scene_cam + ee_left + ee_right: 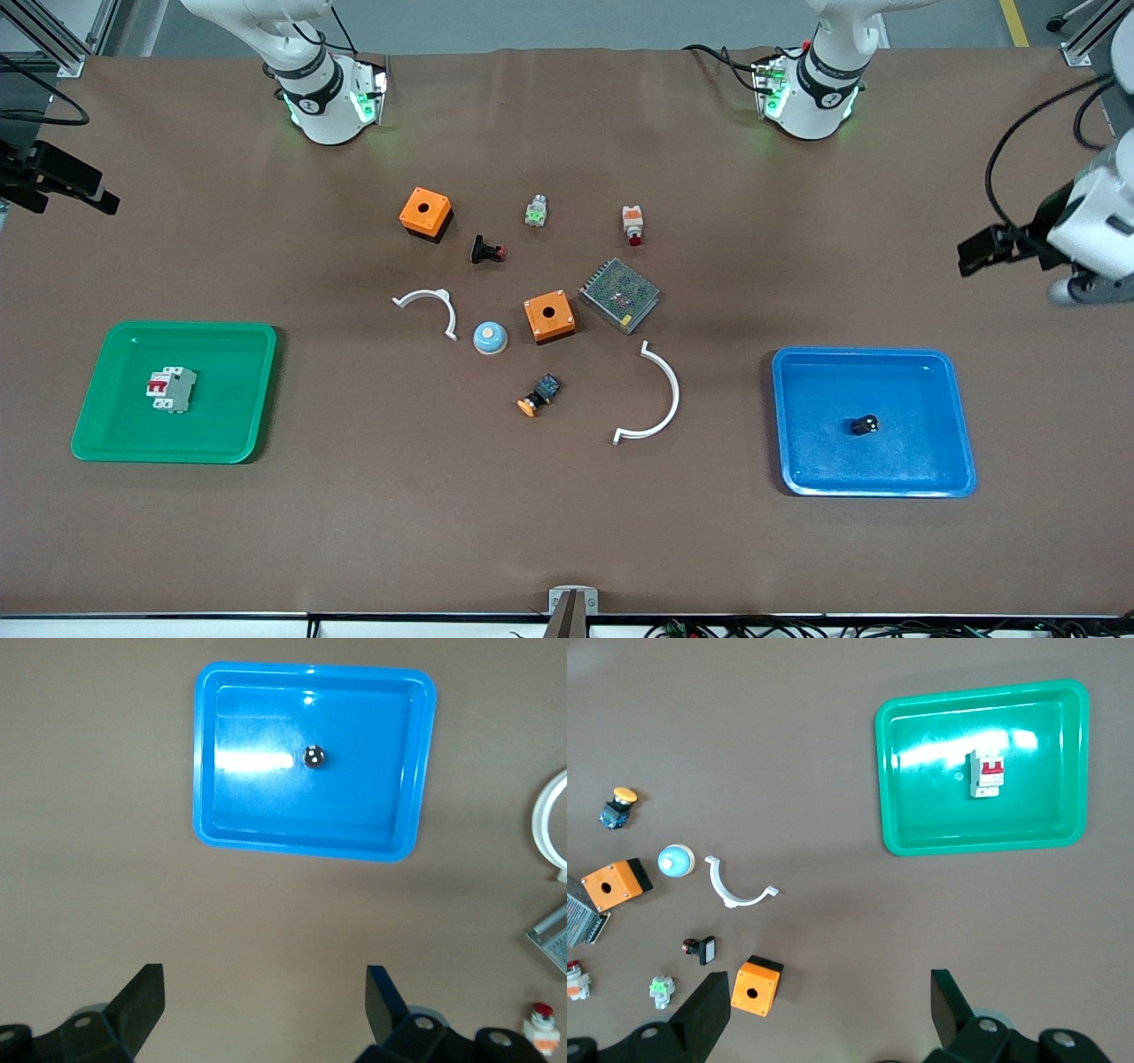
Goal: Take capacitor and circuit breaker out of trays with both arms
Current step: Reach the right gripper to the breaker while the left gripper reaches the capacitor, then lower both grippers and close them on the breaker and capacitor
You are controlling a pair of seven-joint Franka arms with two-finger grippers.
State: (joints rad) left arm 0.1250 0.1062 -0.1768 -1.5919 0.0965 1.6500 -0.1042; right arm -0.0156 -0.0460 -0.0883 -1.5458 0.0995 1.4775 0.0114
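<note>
The capacitor (865, 425), a tiny black cylinder with a white mark, lies in the blue tray (961, 416) at the left arm's end of the table. It also shows in the left wrist view (314, 756). The breaker (171, 389), grey and white with a red lever, lies in the green tray (89, 416) at the right arm's end. It also shows in the right wrist view (986, 773). My left gripper (264, 1001) is open and empty, high above the table beside the blue tray. My right gripper (830, 1005) is open and empty, high beside the green tray.
Mid-table lie two orange boxes (425, 213) (548, 316), a grey mesh power supply (619, 294), two white arcs (431, 306) (660, 399), a blue dome (490, 338), and several small buttons (485, 251) (539, 396) (632, 224).
</note>
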